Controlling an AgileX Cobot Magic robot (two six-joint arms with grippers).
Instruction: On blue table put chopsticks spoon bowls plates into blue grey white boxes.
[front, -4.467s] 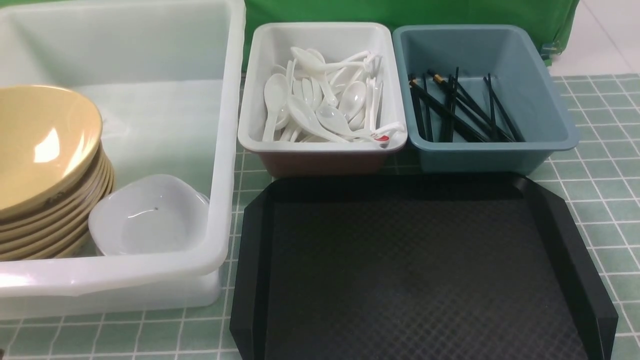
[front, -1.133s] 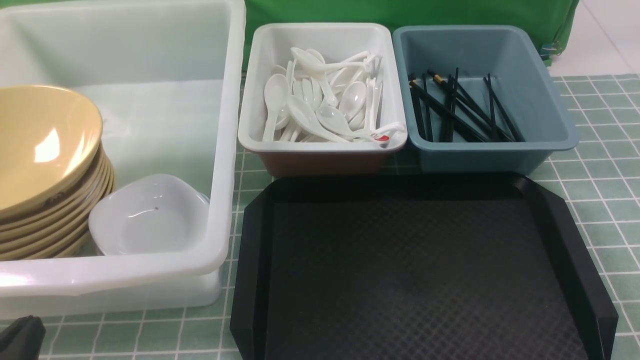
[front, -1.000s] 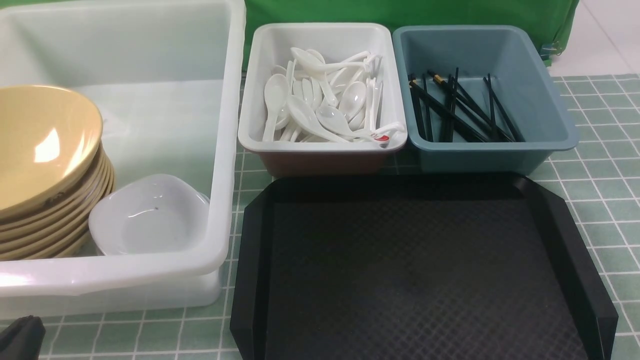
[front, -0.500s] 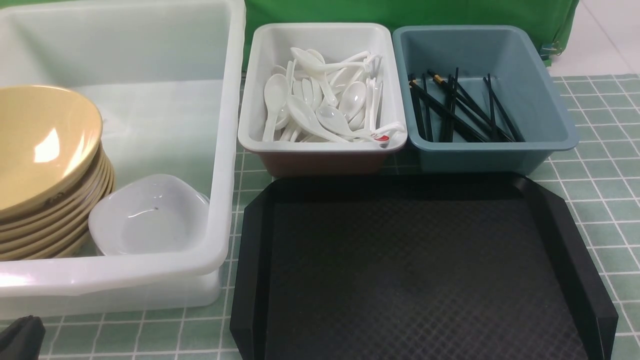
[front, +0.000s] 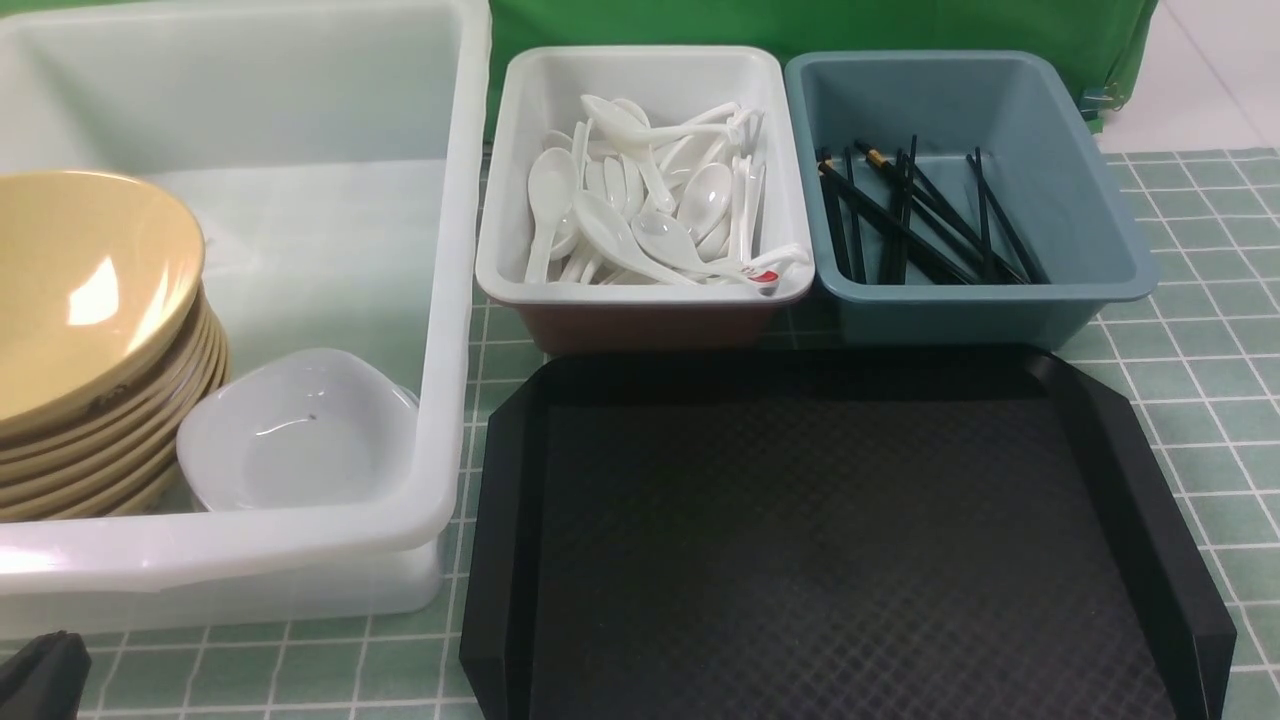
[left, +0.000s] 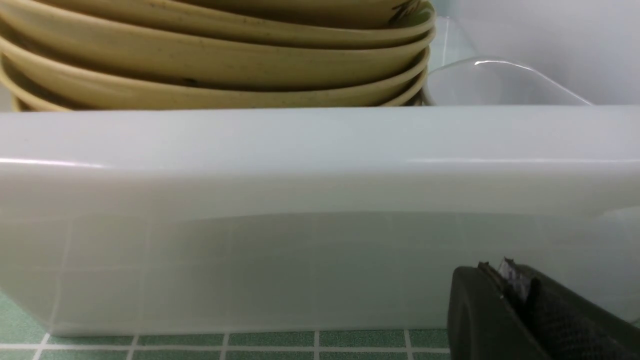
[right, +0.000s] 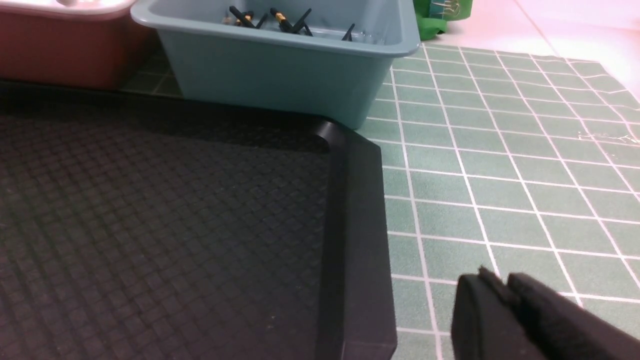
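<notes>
Bowls (front: 90, 300) stacked in large box (front: 450, 300) (plates (front: 300, 430) beside).

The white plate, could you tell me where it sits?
Front view: the plate lies inside the big white tub, at its near-right corner, beside the bowls.

The counter (front: 1190, 380) is wearing a pale green-teal cloth ruled with a white square grid. Four things are sitting directly on it. The large translucent white box (front: 455, 300) is taking up the left side. Beside it, toward the back, the small white box (front: 640, 320) with brownish outer walls is standing just next to the blue-grey box (front: 950, 320), a narrow gap showing between them. In front of those two, the black textured tray (front: 830, 540) is lying flat, its far edge sitting close against their front walls. Bare grid cloth is showing to the right of the tray.
</notes>
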